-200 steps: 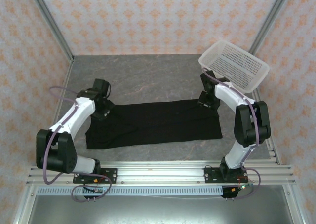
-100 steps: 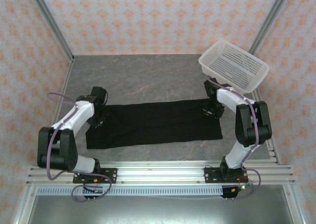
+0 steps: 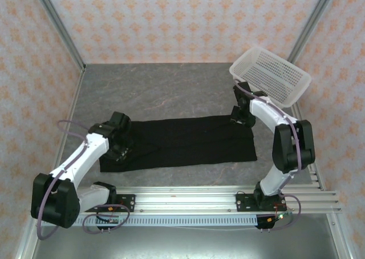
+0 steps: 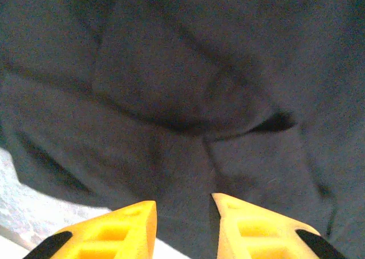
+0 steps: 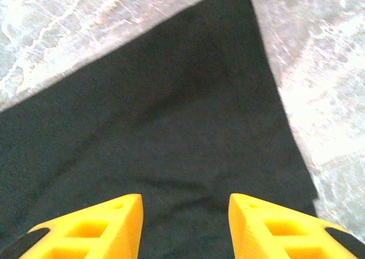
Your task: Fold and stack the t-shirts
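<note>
The black t-shirt (image 3: pixel 182 142) lies flat on the grey table (image 3: pixel 165 88) as a long folded band running from 9 o'clock to 3 o'clock across the middle of the top view, plain side up. It lies much as it did a second ago.

The left gripper (image 3: pixel 121 152) is over the band's 9 o'clock end. A second ago it was at that end's far corner, and since then it has moved toward 6 o'clock, while the arm's elbow has swung out toward 8 o'clock. In the left wrist view its yellow fingers (image 4: pixel 131 225) stand apart with a narrow gap, and creased, overlapping black cloth lies beyond them. Nothing is seen caught between them.

The right gripper (image 3: pixel 238 121) is at the band's far corner at about 2 o'clock. Half a second ago it had dipped toward 5 o'clock onto the cloth, and it is now back where it was a second ago. Its fingers (image 5: pixel 114 219) are partly open and hold nothing, with smooth cloth and the shirt's straight edge ahead of them.

A white perforated basket (image 3: pixel 271 76) stands tilted at 2 o'clock, just beyond the right arm, and has not moved.
</note>
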You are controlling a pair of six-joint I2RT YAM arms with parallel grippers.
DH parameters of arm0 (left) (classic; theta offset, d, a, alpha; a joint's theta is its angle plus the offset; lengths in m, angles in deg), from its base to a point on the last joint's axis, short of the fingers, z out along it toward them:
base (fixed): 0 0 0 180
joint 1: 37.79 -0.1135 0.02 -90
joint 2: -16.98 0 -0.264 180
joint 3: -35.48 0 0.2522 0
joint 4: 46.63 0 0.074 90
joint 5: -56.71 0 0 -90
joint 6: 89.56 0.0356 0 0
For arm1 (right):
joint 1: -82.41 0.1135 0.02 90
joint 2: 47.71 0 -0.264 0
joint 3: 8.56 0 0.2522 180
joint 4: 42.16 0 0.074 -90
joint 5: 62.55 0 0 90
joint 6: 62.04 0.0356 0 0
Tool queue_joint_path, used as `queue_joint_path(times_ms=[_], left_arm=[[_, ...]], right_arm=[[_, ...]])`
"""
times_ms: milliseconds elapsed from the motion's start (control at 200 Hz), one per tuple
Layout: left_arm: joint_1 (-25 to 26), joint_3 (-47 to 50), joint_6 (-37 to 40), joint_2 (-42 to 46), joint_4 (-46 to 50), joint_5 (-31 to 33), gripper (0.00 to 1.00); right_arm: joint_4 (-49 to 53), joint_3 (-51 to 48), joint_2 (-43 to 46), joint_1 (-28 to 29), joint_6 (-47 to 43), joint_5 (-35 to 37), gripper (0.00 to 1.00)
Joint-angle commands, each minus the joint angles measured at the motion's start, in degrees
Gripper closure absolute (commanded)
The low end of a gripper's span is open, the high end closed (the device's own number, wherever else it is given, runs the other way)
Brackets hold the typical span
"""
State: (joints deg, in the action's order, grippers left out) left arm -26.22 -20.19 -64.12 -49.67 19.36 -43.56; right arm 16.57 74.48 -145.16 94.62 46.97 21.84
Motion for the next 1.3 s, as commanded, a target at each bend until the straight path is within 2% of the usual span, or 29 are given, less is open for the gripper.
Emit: queue_joint_path(times_ms=[0, 100, 225, 345, 425, 625, 841, 891, 941, 1021, 1126, 1291], left_arm=[[0.27, 2.05, -8.71, -1.81, -3.79, -1.61, 0.70], [-1.77, 2.23, -8.03, -6.20, -6.49, 1.21, 0.72], [-5.61, -0.06, -3.67, -15.39, -9.05, 1.47, 0.73], [-8.88, -6.15, 1.71, -25.37, -9.47, 2.59, 0.74], [-10.52, -13.66, 5.10, -32.82, -9.33, 3.86, 0.74], [-10.11, -45.90, 10.57, -56.32, -5.61, 1.48, 0.75], [-5.52, -97.25, 13.75, -85.98, 6.22, -1.25, 0.75], [-4.48, -108.26, 13.07, -92.21, 6.37, -2.93, 0.76], [-3.72, -115.32, 11.05, -96.76, 4.54, -4.69, 0.76], [-2.89, -115.40, 6.41, -98.58, -4.39, -8.22, 0.75], [-2.15, -114.80, 5.29, -97.27, -11.36, -7.78, 0.71], [-1.91, -114.77, 8.04, -88.20, -10.44, -2.88, 0.48]], right_arm=[[0.62, 3.18, -4.10, 0.30, -2.37, -0.11, 0.56], [0.80, 3.64, -7.99, 0.08, -1.88, 0.30, 0.57], [3.29, 3.48, -11.09, -0.93, 0.35, 2.31, 0.58], [6.08, 1.70, -10.40, -1.48, 3.86, 3.84, 0.59], [7.16, -1.35, -8.18, -1.42, 6.91, 3.36, 0.58], [7.93, -11.15, -0.44, 2.36, 15.97, -0.05, 0.56], [4.92, -20.07, 4.40, 11.79, 33.24, -6.10, 0.56], [3.19, -21.15, 4.61, 14.25, 37.35, -8.24, 0.56], [1.75, -21.55, 4.20, 16.61, 40.95, -10.38, 0.56], [-0.46, -21.31, 3.67, 19.73, 45.61, -12.98, 0.55], [-0.24, -19.28, 3.68, 21.36, 47.76, -13.75, 0.55], [7.54, -12.61, 8.89, 21.19, 44.19, -7.63, 0.50]])
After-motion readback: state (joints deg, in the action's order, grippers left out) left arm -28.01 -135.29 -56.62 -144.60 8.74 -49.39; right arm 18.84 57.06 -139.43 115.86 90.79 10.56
